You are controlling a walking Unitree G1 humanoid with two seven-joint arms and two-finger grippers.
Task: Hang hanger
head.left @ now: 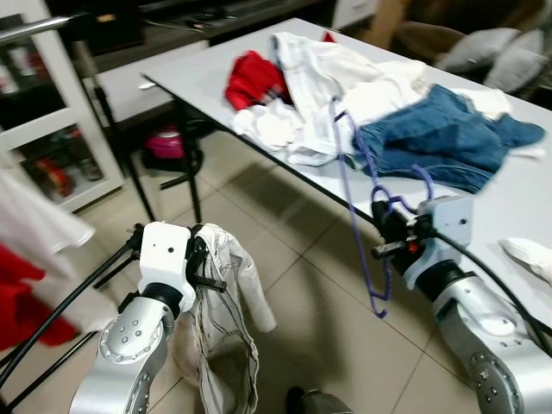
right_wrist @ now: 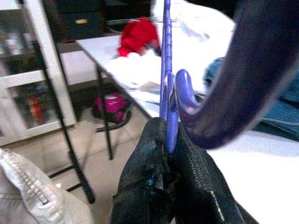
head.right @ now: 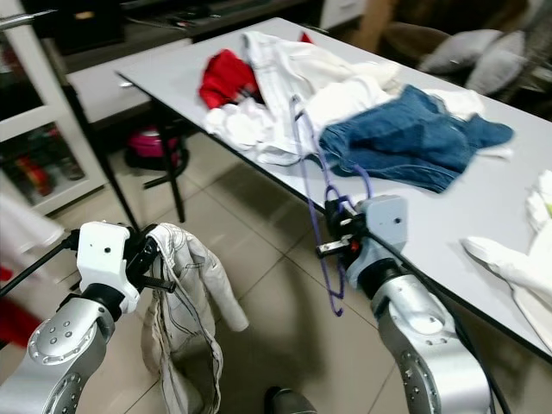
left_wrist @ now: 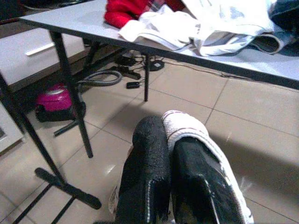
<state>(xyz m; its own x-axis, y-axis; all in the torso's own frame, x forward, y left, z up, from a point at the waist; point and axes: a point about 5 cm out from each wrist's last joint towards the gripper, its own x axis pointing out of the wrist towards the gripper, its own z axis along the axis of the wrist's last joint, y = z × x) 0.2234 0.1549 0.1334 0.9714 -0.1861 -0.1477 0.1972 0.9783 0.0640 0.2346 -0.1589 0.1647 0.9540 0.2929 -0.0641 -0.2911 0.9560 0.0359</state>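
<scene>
My right gripper (head.left: 390, 235) is clamped on the thin purple wire hanger (head.left: 358, 216), hanging vertical mid-frame; left gripper (head.left: 200, 259) pinches the off-white garment (head.left: 226, 328) lower left.

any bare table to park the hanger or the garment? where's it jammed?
Bare table on the corner left of the red garment, and along the near edge between the jeans and the white cloth. The middle is crowded by the white clothes pile. Right gripper holds the purple hanger; left gripper holds the white garment.

Open floor (head.left: 285, 259) beside the clothes-piled table (head.left: 517, 198).
</scene>
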